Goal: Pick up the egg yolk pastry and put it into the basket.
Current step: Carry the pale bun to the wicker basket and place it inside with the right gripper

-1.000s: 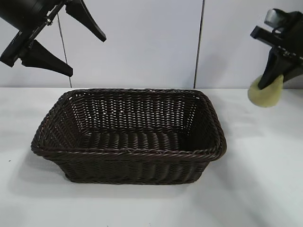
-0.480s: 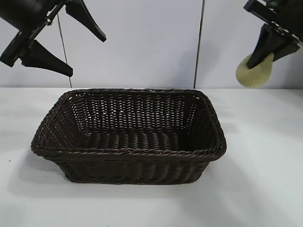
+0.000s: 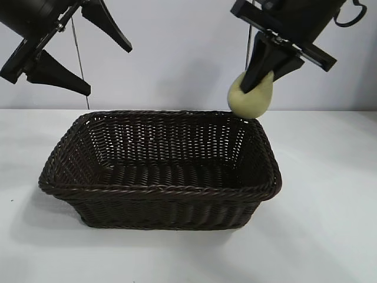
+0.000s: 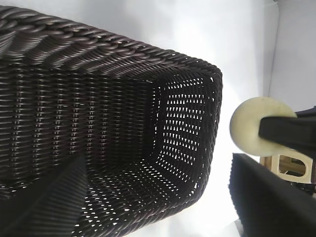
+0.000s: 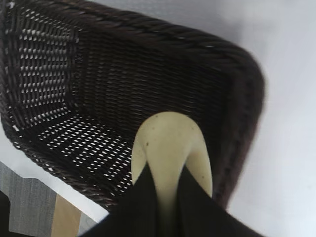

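The pale yellow egg yolk pastry (image 3: 250, 98) hangs in the air just above the far right corner of the dark brown wicker basket (image 3: 159, 190). My right gripper (image 3: 260, 78) is shut on it from above, its black fingers pinching the pastry's two flat faces. In the right wrist view the pastry (image 5: 170, 143) sticks out between the fingers (image 5: 138, 202), over the basket's rim (image 5: 173, 39) and inner wall. The left wrist view shows the pastry (image 4: 249, 126) beside the basket (image 4: 123, 98). My left gripper (image 3: 107, 69) is open and empty, held high at the upper left.
The basket stands in the middle of a white table (image 3: 330, 224) and has nothing inside. A pale wall with a vertical dark seam (image 3: 247, 71) rises behind. Bare tabletop lies right of and in front of the basket.
My right gripper has carried the pastry leftwards from the far right edge of the view to above the basket's far right corner. The left arm has not moved.
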Controlling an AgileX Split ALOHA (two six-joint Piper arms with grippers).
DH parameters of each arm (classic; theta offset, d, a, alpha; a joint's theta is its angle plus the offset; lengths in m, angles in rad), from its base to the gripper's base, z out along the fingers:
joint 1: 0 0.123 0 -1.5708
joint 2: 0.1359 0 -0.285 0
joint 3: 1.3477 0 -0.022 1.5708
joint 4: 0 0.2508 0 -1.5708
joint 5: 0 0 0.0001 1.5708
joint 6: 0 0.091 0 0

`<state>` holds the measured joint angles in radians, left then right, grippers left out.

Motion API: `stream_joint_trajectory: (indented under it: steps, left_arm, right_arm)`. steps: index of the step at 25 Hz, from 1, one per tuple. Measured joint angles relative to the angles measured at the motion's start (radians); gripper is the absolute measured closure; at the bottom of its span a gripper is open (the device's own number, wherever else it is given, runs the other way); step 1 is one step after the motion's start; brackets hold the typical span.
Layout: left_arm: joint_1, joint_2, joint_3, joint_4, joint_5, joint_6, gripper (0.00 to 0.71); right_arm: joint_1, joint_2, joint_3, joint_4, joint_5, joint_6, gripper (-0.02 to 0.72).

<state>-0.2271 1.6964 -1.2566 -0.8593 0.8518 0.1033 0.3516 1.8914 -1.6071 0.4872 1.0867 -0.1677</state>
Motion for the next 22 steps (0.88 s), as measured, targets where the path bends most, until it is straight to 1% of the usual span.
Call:
stream_joint_trajectory:
  steps: [6,10,22]
  left_arm:
    - [0.000,0.000,0.000,0.000,0.001,0.000,0.136]
    - [0.000,0.000,0.000,0.000,0.000,0.000,0.136]
    - [0.000,0.000,0.000,0.000,0.001,0.000,0.136]
  right_arm:
    - [0.051,0.018,0.000,-0.007,-0.033,0.013,0.669]
    - [0.053,0.066,0.000,-0.015,-0.041,0.032,0.668]
    - [0.053,0.163,0.000,-0.011,-0.115,0.036,0.668]
